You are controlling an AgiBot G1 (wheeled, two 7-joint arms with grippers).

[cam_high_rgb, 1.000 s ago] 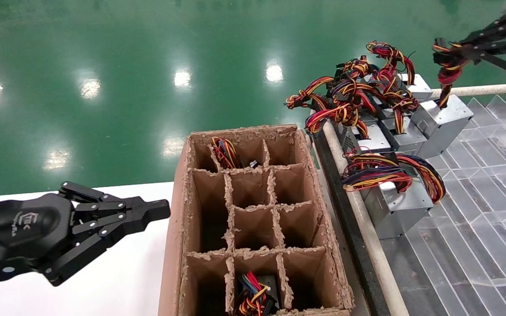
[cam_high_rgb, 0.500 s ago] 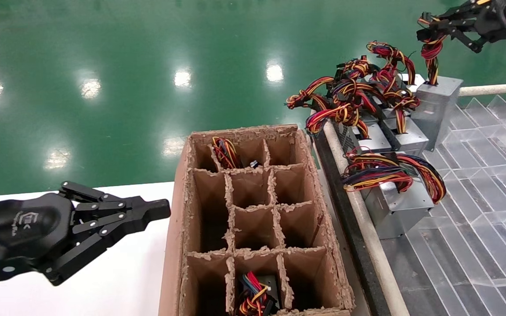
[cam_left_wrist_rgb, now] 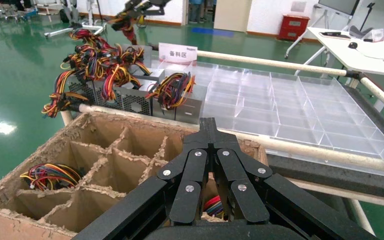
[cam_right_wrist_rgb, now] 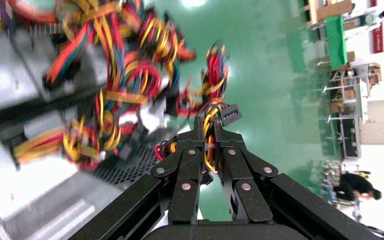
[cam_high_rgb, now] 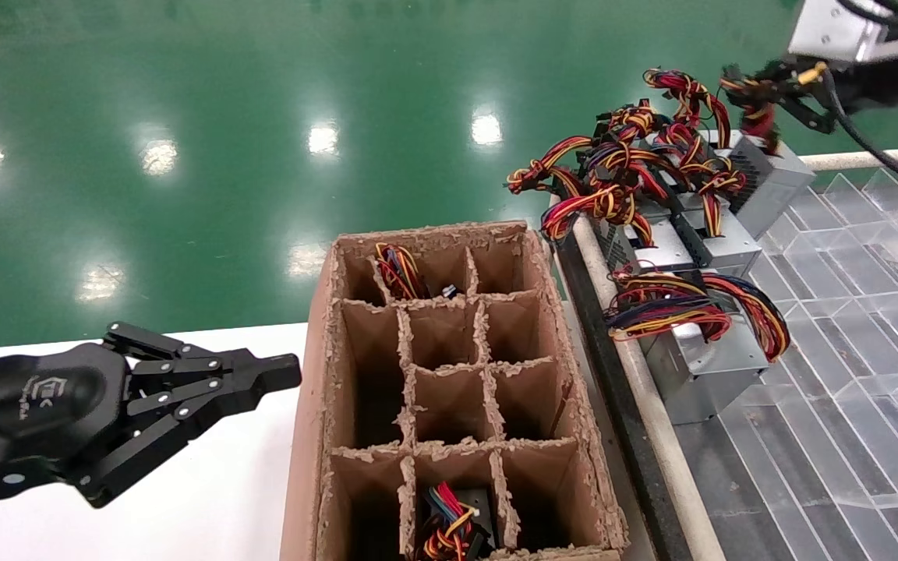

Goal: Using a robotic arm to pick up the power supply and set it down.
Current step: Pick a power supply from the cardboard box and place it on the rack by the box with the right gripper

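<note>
The left end effector [cam_high_rgb: 281, 372] hangs over the white worktop [cam_high_rgb: 207, 499], fingers pressed together and holding nothing, its tip pointing at the near wall of the cardboard box [cam_high_rgb: 316, 436] just beside it. That box is split by ragged dividers into open cells; one near cell holds a unit with coloured wires [cam_high_rgb: 449, 522], and one far cell shows another wire bundle [cam_high_rgb: 397, 269].

Beyond the box, across a black rail [cam_high_rgb: 613, 374], a clear plastic tray [cam_high_rgb: 846, 374] carries a row of grey units. The nearest unit [cam_high_rgb: 702, 366] has long splayed wires.

At the far end of that row, the right end effector [cam_high_rgb: 753, 89] is closed on the wire bundle [cam_right_wrist_rgb: 211, 120] of the power supply [cam_high_rgb: 761, 175]. In the right wrist view the fingertips [cam_right_wrist_rgb: 198, 131] pinch the red, yellow and black wires tightly, with a black connector [cam_right_wrist_rgb: 229, 114] just past them. The power supply is a silver-grey metal box with a meshed vent face [cam_right_wrist_rgb: 125, 170]. It hangs tilted directly below the end effector, wire end uppermost, its long axis slanting down and away toward the tray. Its vent side sits close against the neighbouring units and their tangled wires [cam_high_rgb: 636, 156]; whether they touch cannot be told. Open tray compartments lie on its other side.
</note>
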